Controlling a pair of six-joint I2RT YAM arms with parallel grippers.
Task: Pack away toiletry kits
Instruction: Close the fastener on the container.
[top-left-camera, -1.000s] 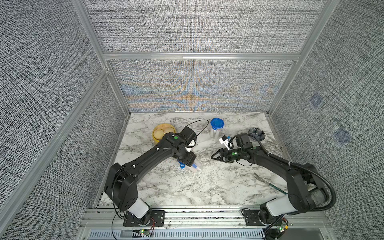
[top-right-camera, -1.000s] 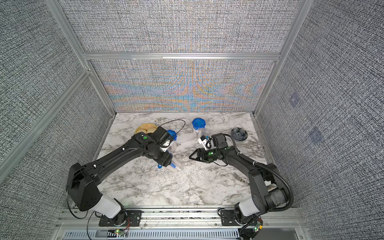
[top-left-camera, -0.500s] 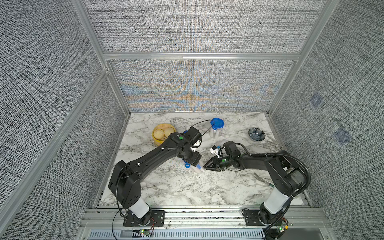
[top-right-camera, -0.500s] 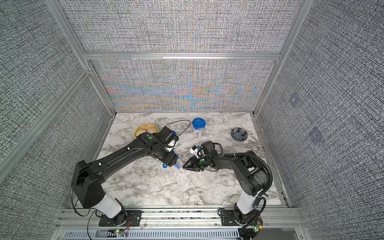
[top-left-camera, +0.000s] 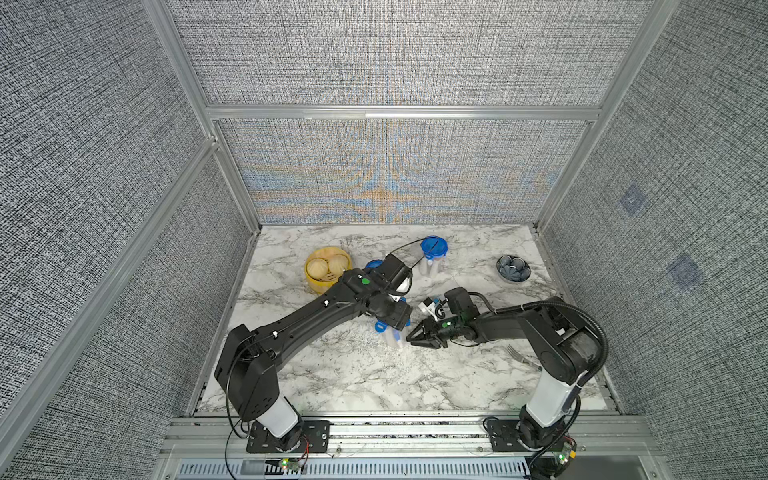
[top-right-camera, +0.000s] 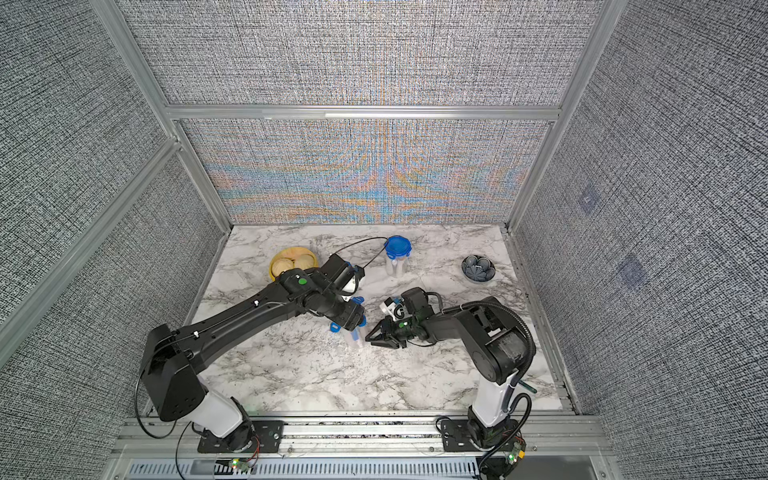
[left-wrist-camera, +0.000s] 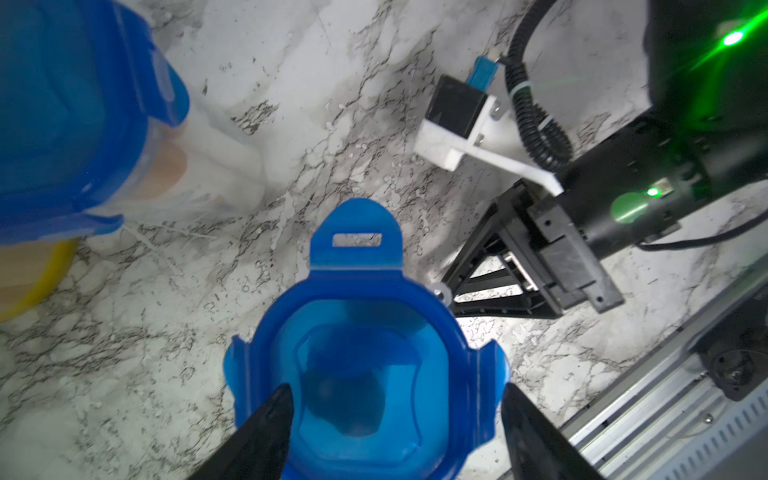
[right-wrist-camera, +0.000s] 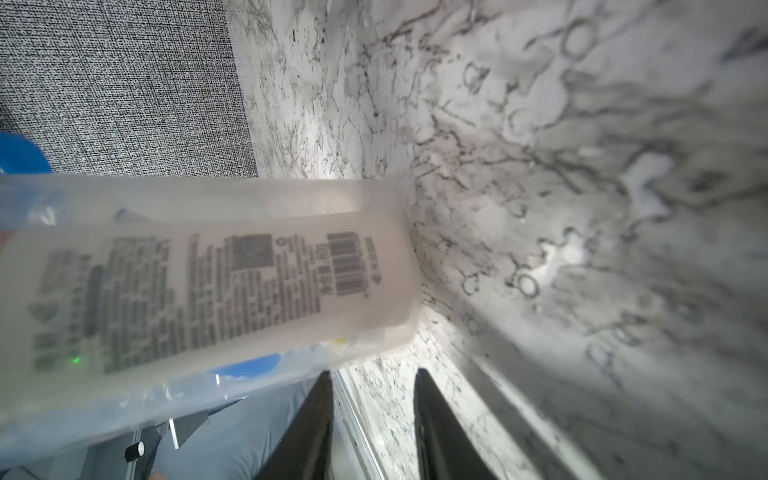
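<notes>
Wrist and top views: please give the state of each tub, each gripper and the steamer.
Middle tub: upright, lid on, one tab sticking out unclipped.
Back tub: upright, lid on.
Tub beside the left arm: upright, lid on.
Left gripper: jaws wide astride the middle tub's lid; grip unclear.
Right gripper: partly open, empty, beside the middle tub.
Steamer: uncovered, buns inside.

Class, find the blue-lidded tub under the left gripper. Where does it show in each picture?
In a top view: tub mid-table, under the left gripper.
In a top view: tub, mid-table again.
Left wrist: its lid between that gripper's fingers.
Right wrist: its clear wall beside the right gripper, bottle inside.
Shared landmark: marble table.
</notes>
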